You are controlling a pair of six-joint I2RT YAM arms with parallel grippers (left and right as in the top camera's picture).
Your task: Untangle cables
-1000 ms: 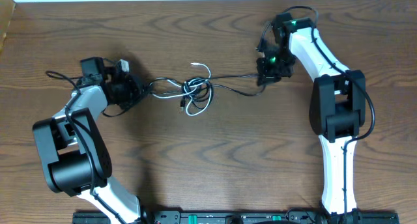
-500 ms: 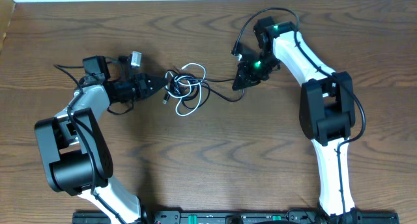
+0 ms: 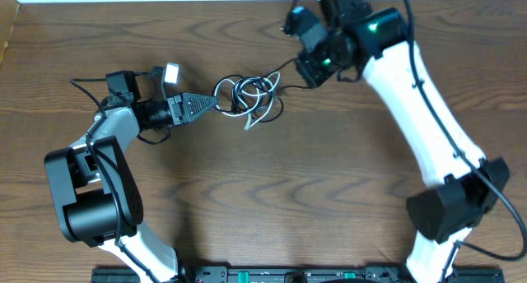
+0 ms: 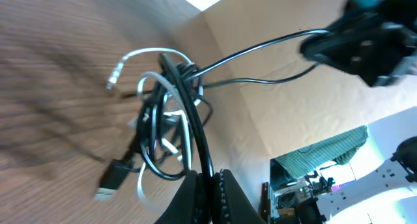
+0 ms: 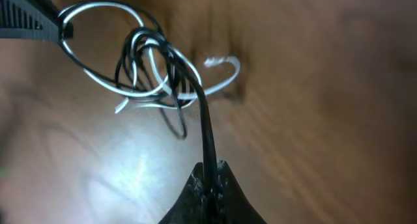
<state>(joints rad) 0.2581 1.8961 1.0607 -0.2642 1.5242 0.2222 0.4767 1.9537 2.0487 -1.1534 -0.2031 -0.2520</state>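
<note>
table (image 3: 247,201): carries both arms, whose bases sit at its near edge.
cables (image 3: 247,98): bunched in one knot over the far half of the table, slightly left of centre, between the two grippers.
left gripper (image 3: 206,104): just left of the knot, at its left loop; one strand runs between its fingers.
right gripper (image 3: 300,67): right of the knot and farther back, near the far edge; two strands stretch from the knot to it.
plug end (image 4: 112,176): sticks out on the near side of the knot.
left arm (image 3: 90,201): base at near left; extends far, then right toward the knot.
right arm (image 3: 428,127): base at near right; leans far and left across the table.
</note>
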